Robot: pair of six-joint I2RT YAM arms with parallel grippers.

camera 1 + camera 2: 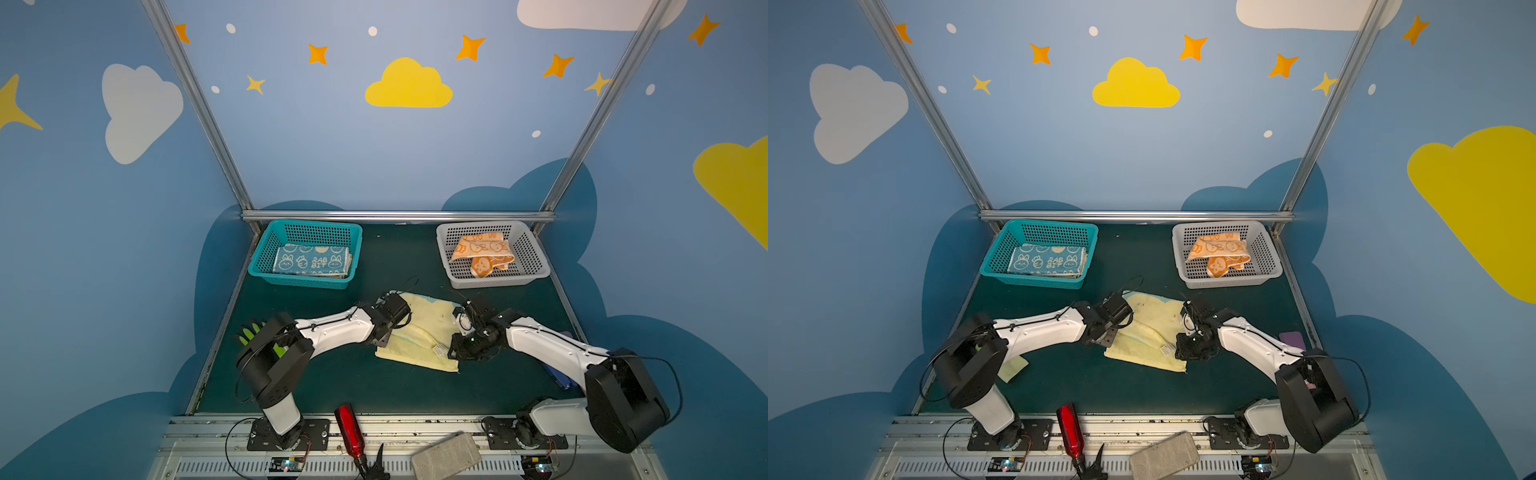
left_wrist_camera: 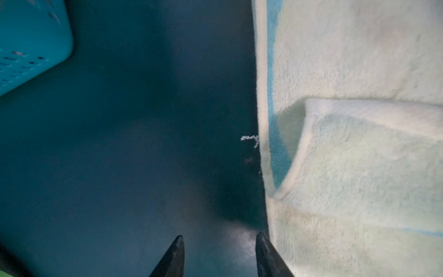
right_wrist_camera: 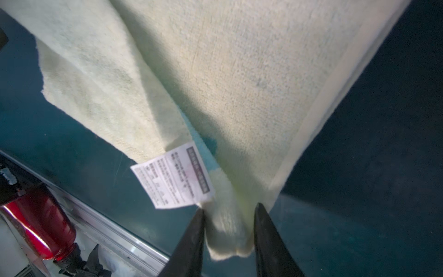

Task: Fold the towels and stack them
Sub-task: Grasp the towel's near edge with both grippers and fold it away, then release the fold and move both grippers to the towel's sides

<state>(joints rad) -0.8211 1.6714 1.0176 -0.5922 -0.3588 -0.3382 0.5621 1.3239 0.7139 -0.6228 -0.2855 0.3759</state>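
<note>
Robot lab booth: aluminium frame [image 1: 399, 216], cloud-painted walls [image 1: 311, 145].

Both top views are evenly, softly lit: the painted walls read bright, the dark green worktop [image 1: 374, 386] dimmer, with only faint shadows under the arms. Wide-angle distortion splays the aluminium posts [image 1: 197, 104] outward. In the left wrist view the pale yellow towel [image 2: 359, 72] is blurred, with deep shadow beside it. In the right wrist view the label [image 3: 172, 175] print smears and glare streaks the red bottle [image 3: 36, 225].

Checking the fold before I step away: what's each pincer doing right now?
Left pincer: open, empty, beside the pale yellow towel.
Right pincer: jaws apart around the towel's corner; grip cannot be told.
</note>
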